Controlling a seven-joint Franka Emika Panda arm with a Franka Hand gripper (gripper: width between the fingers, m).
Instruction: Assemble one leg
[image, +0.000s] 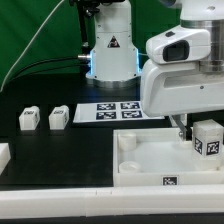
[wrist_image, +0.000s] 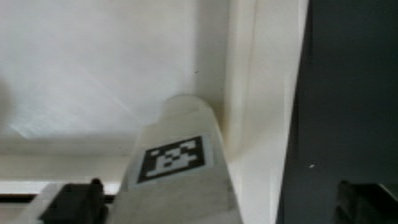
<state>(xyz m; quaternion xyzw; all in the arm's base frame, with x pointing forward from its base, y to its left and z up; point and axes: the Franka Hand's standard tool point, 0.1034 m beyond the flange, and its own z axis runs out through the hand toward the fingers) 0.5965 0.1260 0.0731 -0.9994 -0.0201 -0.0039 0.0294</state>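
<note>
The leg (image: 207, 138) is a small white block with a black-and-white tag. It stands upright at the near corner of the white tray (image: 150, 165) on the exterior view's right. My gripper (image: 196, 130) hangs right over it. In the wrist view the leg (wrist_image: 178, 160) runs up between my two dark fingertips (wrist_image: 75, 200), with a gap on each side. My gripper (wrist_image: 219, 203) is open around the leg and does not clamp it. The foot of the leg is hidden where it meets the tray.
Two more white leg blocks (image: 29, 119) (image: 58, 117) stand on the black table at the exterior view's left. The marker board (image: 118, 110) lies behind the tray. Another white part (image: 3, 155) pokes in at the left edge. The robot base (image: 110, 55) is at the back.
</note>
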